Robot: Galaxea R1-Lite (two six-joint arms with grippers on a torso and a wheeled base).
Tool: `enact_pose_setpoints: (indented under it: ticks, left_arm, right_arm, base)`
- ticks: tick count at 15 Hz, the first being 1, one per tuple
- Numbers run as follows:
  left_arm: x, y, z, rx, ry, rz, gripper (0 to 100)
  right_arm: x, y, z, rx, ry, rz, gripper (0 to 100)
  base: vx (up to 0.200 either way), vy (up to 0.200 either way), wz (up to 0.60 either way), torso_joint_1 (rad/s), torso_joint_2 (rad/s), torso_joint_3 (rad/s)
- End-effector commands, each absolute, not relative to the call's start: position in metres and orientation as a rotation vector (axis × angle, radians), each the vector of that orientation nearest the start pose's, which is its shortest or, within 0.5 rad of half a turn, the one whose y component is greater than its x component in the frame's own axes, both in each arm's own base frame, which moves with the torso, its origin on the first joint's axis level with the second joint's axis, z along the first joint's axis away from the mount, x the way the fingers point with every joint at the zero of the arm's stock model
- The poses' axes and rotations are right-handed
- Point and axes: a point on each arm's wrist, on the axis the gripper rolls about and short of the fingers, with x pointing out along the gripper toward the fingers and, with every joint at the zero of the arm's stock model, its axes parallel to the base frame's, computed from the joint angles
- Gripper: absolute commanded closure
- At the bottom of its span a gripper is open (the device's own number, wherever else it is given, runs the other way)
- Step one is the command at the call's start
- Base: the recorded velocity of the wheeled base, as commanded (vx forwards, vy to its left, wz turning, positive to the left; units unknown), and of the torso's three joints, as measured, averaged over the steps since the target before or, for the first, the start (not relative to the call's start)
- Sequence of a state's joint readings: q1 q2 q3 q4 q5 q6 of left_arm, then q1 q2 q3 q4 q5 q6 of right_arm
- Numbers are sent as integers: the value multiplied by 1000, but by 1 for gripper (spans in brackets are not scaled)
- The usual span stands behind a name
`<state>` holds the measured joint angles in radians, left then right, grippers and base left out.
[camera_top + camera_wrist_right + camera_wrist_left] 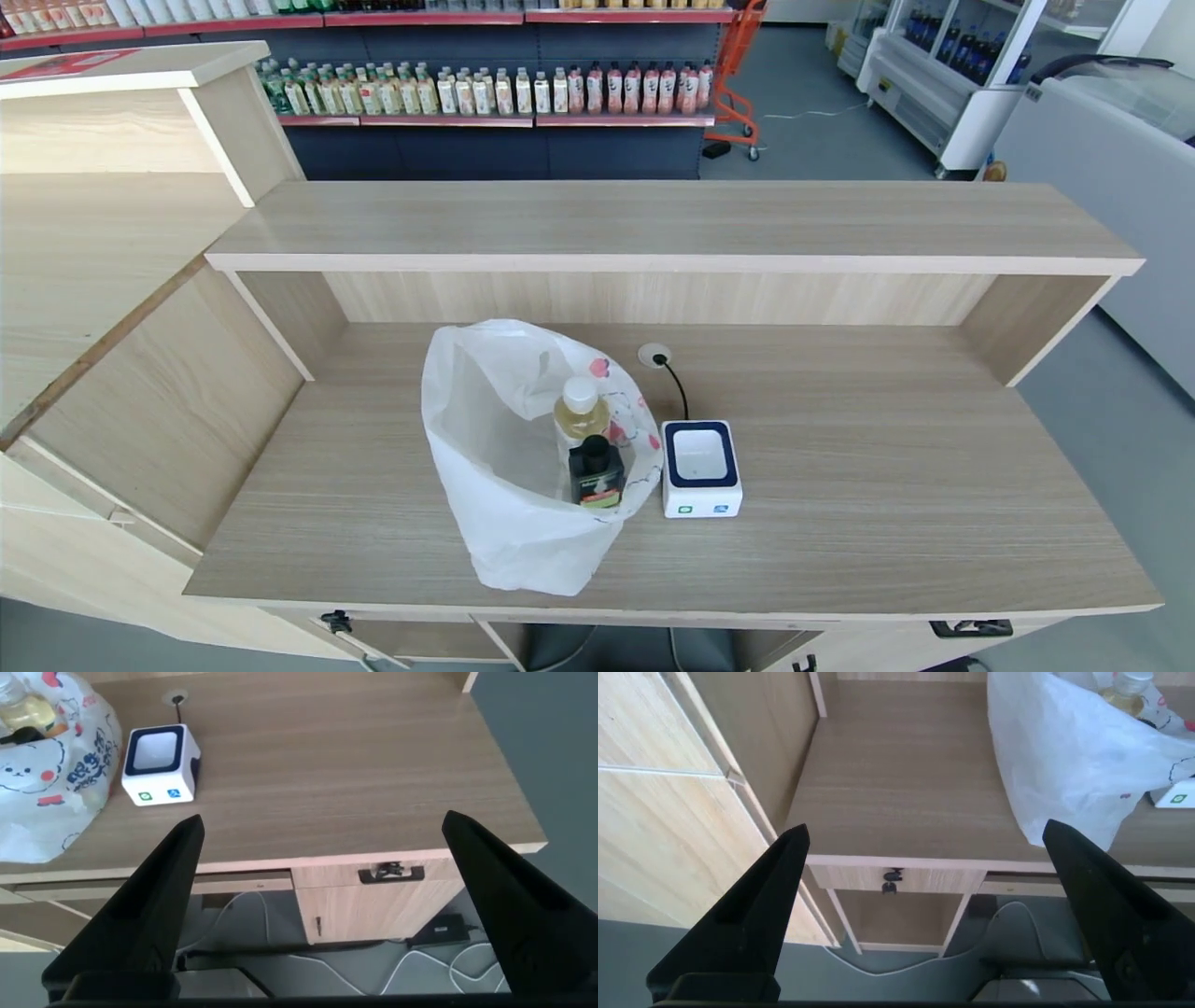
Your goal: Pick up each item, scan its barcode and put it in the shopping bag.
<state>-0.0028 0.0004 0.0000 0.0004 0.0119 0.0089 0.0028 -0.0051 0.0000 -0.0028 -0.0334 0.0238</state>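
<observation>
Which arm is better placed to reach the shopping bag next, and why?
Left, probably. The shopping bag stands left of the scanner on the counter. The open left tool hangs off the counter's left front, on the bag's side. The open right tool hangs off the counter's front, to the right of the scanner.

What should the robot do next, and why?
Probably just rest its arms back from the counter. The pale bottle and the dark bottle already stand in the bag beside the scanner, and the left gripper and right gripper are both open, holding nothing. So the job looks done.
</observation>
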Motion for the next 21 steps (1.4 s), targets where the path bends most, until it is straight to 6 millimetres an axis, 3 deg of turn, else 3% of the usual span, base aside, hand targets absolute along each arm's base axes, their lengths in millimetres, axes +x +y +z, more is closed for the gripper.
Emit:
enact_pose_setpoints:
  ticks: [1,4,8,14,15,21]
  left_arm:
    - [-23,0,75,9,0,9,0]
    - [-23,0,75,6,0,9,0]
    - [-23,0,75,5,0,9,0]
    - [-23,0,75,0,0,9,0]
    - [-23,0,75,0,0,9,0]
    - [-23,0,75,0,0,9,0]
  right_arm:
    - [-23,-1,76,25,-3,-31,0]
    - [-23,-1,76,26,-3,-31,0]
    - [-23,-1,76,25,-3,-31,0]
    - [-23,-1,76,25,-3,-31,0]
    - [-23,-1,76,20,-2,-29,100]
    - [-23,-1,75,12,0,-28,100]
  base:
    - [0,-200,0,7,7,7]
    - [0,-200,0,1,2,4]
    - [0,0,0,0,0,0]
    - [167,0,0,4,1,1]
    - [0,0,0,0,0,0]
    - [0,0,0,0,0,0]
